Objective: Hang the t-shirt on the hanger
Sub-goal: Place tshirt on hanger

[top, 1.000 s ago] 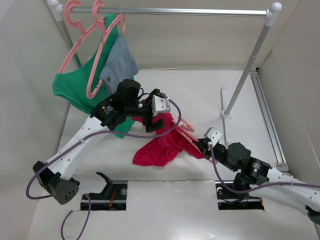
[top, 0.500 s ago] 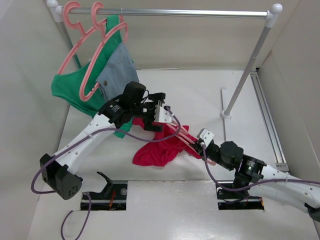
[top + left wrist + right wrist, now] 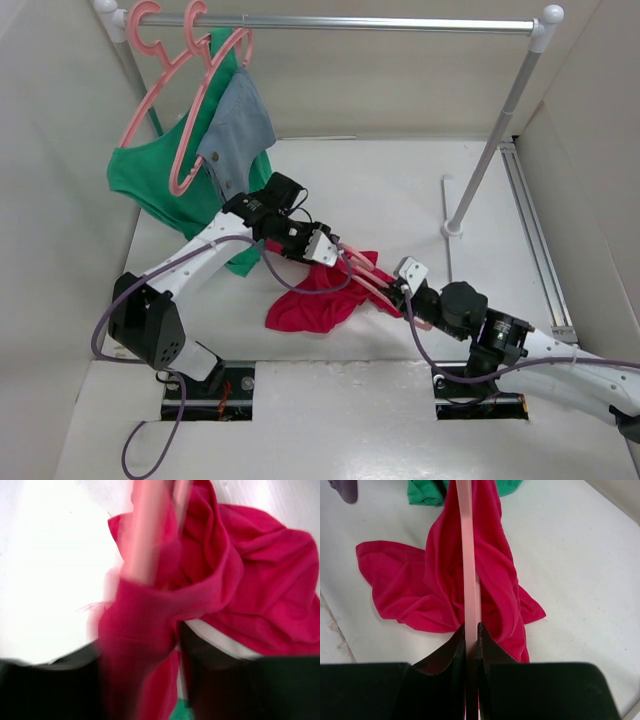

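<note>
The crimson t-shirt [image 3: 305,308] lies crumpled on the white table between the two arms. A thin pink hanger [image 3: 362,278] runs slanted over its right part. My right gripper [image 3: 402,294] is shut on the hanger's bar [image 3: 468,555] with the shirt [image 3: 405,585] spread beneath it; in the right wrist view, the right gripper [image 3: 471,630] pinches that bar tightly. My left gripper [image 3: 326,250] is down on the shirt's upper edge. The left wrist view is blurred: a bunched red fold [image 3: 150,625] fills the left gripper [image 3: 142,652], beside the hanger [image 3: 145,530].
A metal rail [image 3: 350,22] spans the back on a slanted upright [image 3: 490,150]. At its left end hang two pink hangers [image 3: 150,90] with a green garment [image 3: 150,185] and a grey-blue garment [image 3: 238,125], close behind my left arm.
My left arm has dropped onto the shirt, and its jaws have come in around a fold. The right gripper slid left a little, then held still on the hanger.
</note>
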`<action>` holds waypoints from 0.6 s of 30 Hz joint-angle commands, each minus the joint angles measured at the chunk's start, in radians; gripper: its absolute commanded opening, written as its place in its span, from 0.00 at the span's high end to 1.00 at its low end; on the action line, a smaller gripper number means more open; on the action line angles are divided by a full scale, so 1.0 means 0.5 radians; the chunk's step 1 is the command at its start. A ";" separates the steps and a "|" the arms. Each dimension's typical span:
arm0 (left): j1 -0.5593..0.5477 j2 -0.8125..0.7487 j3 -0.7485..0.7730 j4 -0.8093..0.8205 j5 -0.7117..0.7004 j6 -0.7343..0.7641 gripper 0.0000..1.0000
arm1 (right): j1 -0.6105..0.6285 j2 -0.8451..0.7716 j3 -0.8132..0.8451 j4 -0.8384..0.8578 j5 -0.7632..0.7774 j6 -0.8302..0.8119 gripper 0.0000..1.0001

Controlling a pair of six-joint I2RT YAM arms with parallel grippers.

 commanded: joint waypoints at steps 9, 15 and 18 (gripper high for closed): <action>-0.003 -0.127 0.049 -0.023 0.319 -0.224 0.95 | -0.008 0.300 0.295 0.202 -0.020 -0.112 1.00; -0.003 -0.145 0.070 -0.044 0.390 -0.288 0.85 | -0.008 0.469 0.375 0.266 0.002 -0.165 1.00; -0.003 -0.164 0.070 -0.063 0.347 -0.306 1.00 | -0.008 0.469 0.375 0.267 0.048 -0.165 1.00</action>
